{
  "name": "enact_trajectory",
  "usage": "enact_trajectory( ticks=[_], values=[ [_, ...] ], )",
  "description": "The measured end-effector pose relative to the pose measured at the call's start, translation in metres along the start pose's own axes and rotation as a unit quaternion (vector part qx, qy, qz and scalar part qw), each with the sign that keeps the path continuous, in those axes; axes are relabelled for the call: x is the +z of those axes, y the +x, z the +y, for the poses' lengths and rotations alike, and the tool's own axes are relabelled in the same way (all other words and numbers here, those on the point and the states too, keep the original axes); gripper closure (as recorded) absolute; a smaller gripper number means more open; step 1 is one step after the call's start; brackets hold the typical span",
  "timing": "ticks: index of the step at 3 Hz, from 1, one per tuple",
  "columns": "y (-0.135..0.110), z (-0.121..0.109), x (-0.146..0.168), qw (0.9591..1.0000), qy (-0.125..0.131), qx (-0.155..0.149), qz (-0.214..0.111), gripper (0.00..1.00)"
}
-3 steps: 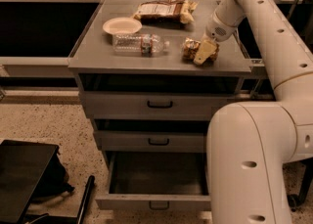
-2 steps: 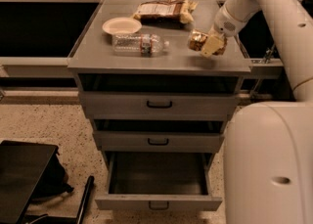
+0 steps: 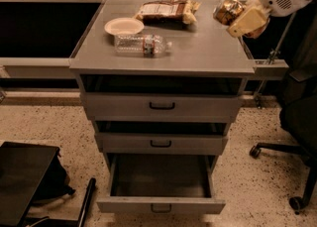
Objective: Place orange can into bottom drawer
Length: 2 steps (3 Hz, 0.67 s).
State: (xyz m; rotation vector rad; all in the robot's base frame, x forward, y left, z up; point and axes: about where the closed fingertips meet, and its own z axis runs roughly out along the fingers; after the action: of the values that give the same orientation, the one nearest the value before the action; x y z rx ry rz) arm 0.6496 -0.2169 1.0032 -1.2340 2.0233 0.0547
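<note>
The orange can (image 3: pixel 226 8) is lifted above the right rear part of the cabinet top, tilted, its silver end facing left. My gripper (image 3: pixel 243 19) is at the upper right, shut on the can, with a cream finger (image 3: pixel 246 21) across its front. The bottom drawer (image 3: pixel 161 186) is pulled open at the foot of the cabinet and shows nothing inside. It has a small dark handle at front centre.
On the cabinet top (image 3: pixel 198 52) lie a clear plastic bottle (image 3: pixel 142 45), a small white plate (image 3: pixel 124 26) and a brown snack bag (image 3: pixel 166 10). Two upper drawers (image 3: pixel 161 106) are closed. An office chair (image 3: pixel 297 122) stands at right, a black bag (image 3: pixel 29 181) at lower left.
My gripper has lifted the can off the cabinet top and carried it up and to the right. The arm no longer blocks the lower right of the view.
</note>
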Motion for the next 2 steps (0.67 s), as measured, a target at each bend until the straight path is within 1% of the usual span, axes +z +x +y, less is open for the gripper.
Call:
enact_trajectory(
  ticks=[1,2],
  values=[
    [-0.051,0.073,-0.079,0.998,0.007,-0.006,-0.062,1.0],
    [-0.068,0.12,-0.105,0.9977,-0.004,-0.016,-0.066,1.0]
  ],
)
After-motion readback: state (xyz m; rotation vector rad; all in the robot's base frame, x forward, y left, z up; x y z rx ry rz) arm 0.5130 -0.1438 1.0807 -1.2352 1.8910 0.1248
